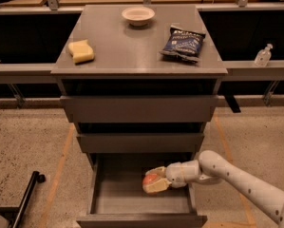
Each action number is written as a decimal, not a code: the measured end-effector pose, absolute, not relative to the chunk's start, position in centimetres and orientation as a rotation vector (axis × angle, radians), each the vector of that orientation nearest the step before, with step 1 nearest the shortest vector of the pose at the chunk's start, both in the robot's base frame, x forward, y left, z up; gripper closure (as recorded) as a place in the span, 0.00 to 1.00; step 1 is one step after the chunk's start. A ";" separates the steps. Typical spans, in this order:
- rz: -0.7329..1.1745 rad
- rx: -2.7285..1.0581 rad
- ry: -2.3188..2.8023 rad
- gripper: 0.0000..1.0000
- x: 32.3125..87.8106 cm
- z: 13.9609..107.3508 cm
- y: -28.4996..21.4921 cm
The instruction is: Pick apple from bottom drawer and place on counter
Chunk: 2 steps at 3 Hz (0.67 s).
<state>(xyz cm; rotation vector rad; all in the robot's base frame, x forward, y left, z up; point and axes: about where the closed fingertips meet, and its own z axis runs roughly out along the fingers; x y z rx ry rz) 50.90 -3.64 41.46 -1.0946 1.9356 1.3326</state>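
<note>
The bottom drawer (103,194) of the grey cabinet is pulled open. Inside it, at the middle right, my gripper (153,180) is shut on the small red-orange apple (150,178), whose top shows between the pale fingers. The white arm reaches in from the lower right. The grey counter (132,46) on top of the cabinet is well above the gripper.
On the counter lie a yellow sponge (81,50) at the left, a white bowl (138,15) at the back and a dark blue chip bag (183,42) at the right. The two upper drawers are shut. A black pole (25,198) lies on the floor at the left.
</note>
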 end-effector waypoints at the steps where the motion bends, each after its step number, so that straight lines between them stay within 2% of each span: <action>1: 1.320 -1.160 1.881 1.00 51.2 47.6 -6.0; 2: 1.164 -1.281 1.852 1.00 55.2 58.0 -8.3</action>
